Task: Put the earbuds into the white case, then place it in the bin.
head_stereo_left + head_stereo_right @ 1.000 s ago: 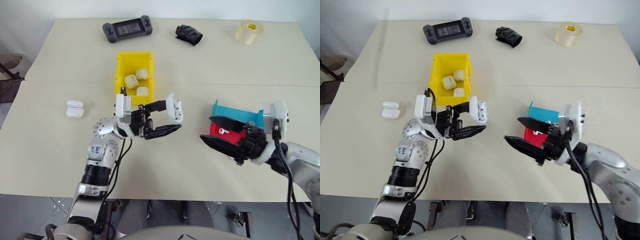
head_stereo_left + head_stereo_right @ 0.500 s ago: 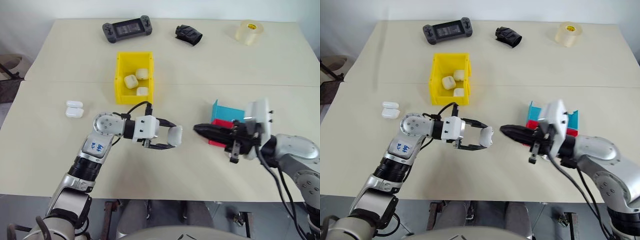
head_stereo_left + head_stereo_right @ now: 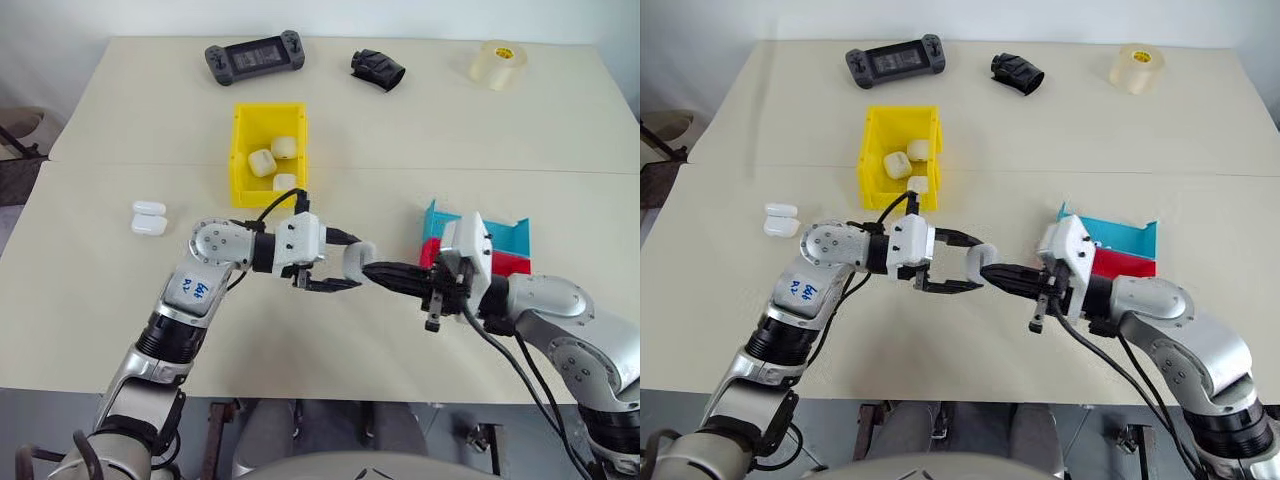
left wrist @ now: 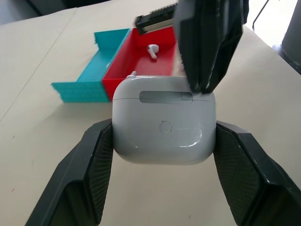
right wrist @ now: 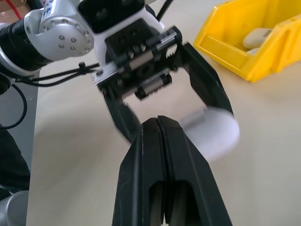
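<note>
Glossy white case point(image 4: 163, 121), lid down, pinched between left fingers point(image 4: 89, 169); right fingers point(image 5: 162, 155) pressed together, empty.

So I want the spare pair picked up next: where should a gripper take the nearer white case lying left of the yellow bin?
Probably across the two short ends of the nearer white case, coming straight down. It lies flat on the table, touching its twin on the far side.
</note>
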Controlling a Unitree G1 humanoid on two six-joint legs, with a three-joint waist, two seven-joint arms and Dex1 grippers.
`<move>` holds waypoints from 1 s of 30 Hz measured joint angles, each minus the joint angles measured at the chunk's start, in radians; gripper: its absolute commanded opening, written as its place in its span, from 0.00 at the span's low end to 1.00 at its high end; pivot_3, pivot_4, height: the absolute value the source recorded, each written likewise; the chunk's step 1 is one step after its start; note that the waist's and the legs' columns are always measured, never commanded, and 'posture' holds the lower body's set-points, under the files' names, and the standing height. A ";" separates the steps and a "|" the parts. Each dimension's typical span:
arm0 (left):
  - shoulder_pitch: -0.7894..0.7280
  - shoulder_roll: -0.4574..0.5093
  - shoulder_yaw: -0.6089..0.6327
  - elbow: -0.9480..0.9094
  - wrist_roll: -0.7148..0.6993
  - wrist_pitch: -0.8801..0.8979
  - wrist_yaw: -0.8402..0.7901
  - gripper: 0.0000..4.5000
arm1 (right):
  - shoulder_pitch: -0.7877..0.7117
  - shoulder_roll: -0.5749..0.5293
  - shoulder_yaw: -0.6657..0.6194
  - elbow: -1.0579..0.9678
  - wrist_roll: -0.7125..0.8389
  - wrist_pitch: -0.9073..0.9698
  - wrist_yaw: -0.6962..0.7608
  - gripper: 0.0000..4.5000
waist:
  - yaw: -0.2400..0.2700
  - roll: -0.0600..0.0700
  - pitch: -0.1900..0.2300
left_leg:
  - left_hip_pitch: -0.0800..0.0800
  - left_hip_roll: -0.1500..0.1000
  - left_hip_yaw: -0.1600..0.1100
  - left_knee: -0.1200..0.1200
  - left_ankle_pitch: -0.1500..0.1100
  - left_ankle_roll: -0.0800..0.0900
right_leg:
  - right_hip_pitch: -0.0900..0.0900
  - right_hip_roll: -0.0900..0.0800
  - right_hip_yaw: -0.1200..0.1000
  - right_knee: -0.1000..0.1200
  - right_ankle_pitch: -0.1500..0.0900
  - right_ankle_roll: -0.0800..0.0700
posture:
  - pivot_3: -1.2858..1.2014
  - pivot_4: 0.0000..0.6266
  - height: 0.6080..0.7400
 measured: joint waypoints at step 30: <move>-0.162 -0.061 0.306 0.312 0.031 0.067 0.576 0.99 | 0.188 0.059 -0.220 0.004 -0.117 -0.250 0.006 1.00 | 0.001 -0.003 -0.001 | 0.001 -0.001 0.000 0.000 0.000 0.000 | 0.000 0.000 0.000 0.001 0.000 0.000 | 0.52 0.24 1.00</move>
